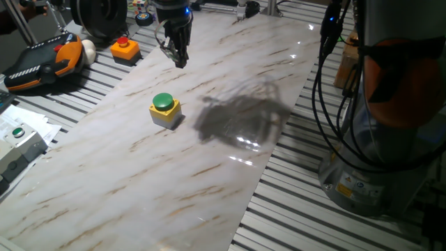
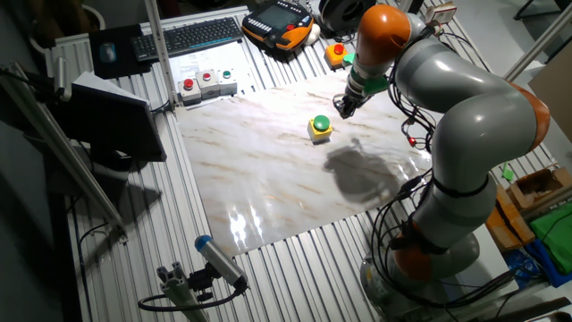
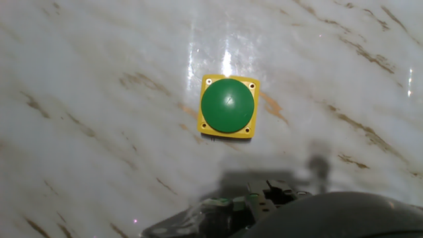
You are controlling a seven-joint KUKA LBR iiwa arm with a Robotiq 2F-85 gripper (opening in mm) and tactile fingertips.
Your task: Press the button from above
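One button (image 1: 165, 107), a green dome on a yellow square base, sits alone on the marble-patterned surface (image 1: 209, 174). The gripper (image 1: 180, 57) hangs in the air above the surface, not touching anything; the button lies below it and a little off to one side, apart from the fingertips. In the hand view the button (image 3: 227, 106) appears slightly above the centre of the picture, seen from straight overhead, with four small screw holes at the corners of its yellow base. The gripper's fingers are together: in both fixed views they read as one dark downward-pointing shape, and the hand view shows no fingertips clearly.

Beyond the gripper, off the marble, stands one red-capped button on an orange base (image 1: 125, 49). Farther out from the gripper lies one orange-and-black handheld pendant (image 1: 42, 61). In the other fixed view a white-grey box (image 2: 206, 84) carries three small buttons, and one keyboard (image 2: 192, 36) lies behind it.
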